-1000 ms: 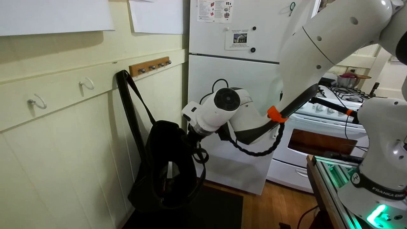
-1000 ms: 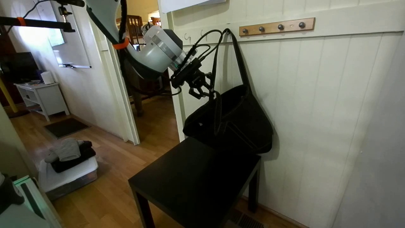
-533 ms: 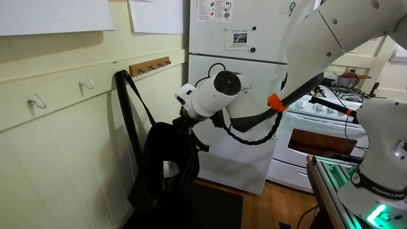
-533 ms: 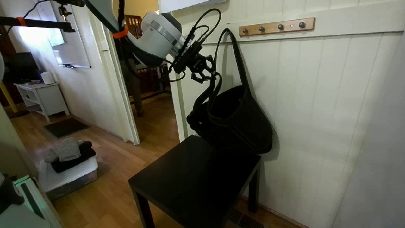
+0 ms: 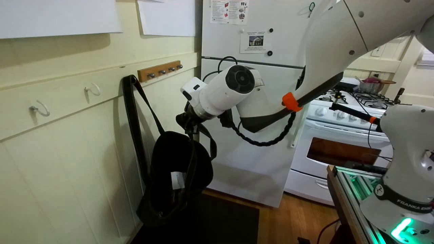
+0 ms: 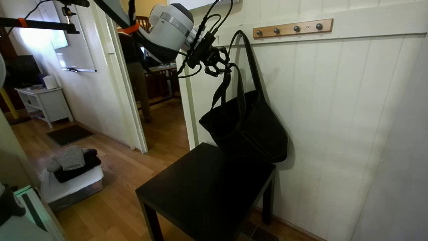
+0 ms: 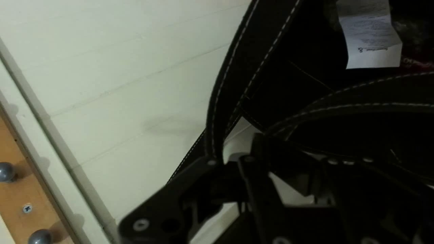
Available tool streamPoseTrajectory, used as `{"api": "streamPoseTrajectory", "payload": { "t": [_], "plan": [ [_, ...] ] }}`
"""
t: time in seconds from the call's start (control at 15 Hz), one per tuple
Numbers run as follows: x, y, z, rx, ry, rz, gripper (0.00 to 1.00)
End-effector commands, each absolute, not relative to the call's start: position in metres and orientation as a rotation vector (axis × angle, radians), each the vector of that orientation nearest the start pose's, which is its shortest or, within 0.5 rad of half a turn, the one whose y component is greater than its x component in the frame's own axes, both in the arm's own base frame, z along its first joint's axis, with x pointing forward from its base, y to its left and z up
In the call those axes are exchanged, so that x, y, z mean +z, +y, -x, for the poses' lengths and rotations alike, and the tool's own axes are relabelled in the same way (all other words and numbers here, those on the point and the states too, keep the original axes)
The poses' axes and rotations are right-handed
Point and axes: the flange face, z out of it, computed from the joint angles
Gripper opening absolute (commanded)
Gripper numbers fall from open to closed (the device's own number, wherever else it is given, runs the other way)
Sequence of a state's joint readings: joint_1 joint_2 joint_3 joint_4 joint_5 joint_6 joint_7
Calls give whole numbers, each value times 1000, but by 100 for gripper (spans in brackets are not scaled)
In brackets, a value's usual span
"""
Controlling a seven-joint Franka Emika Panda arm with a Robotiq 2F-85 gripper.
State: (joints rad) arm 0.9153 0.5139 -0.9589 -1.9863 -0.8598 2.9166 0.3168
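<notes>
A black tote bag hangs against the panelled wall, its rear strap looped over a hook. My gripper is shut on the top of the bag's front strap, which rises in a loop from the bag's mouth. In an exterior view the gripper is above the open mouth, beside the rear strap. From the wrist view, the white-stitched front strap runs down into the dark gripper; the exact pinch is hard to make out. A printed white paper lies inside the bag.
A wooden peg rack is mounted on the wall near the hung strap. Below the bag stands a black table. The white fridge rises close behind the arm, and white hooks line the wall.
My gripper has risen and moved closer to the wall, drawing the front strap up with it into a taller loop. The bag's front rim has shifted slightly; the rear strap stays on its hook.
</notes>
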Motion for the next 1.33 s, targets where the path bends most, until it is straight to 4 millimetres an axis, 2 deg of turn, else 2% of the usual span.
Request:
{"api": "streamPoseTrajectory", "payload": {
  "t": [0.0, 0.2, 0.27, 0.73, 1.27],
  "plan": [
    [340, 69, -635, 670, 741, -2219, 11],
    [340, 69, -635, 670, 741, -2220, 11],
    [343, 71, -635, 683, 747, -2210, 3],
    [382, 84, -644, 753, 797, -2050, 3],
    [408, 87, -654, 809, 825, -1940, 3]
  ]
}}
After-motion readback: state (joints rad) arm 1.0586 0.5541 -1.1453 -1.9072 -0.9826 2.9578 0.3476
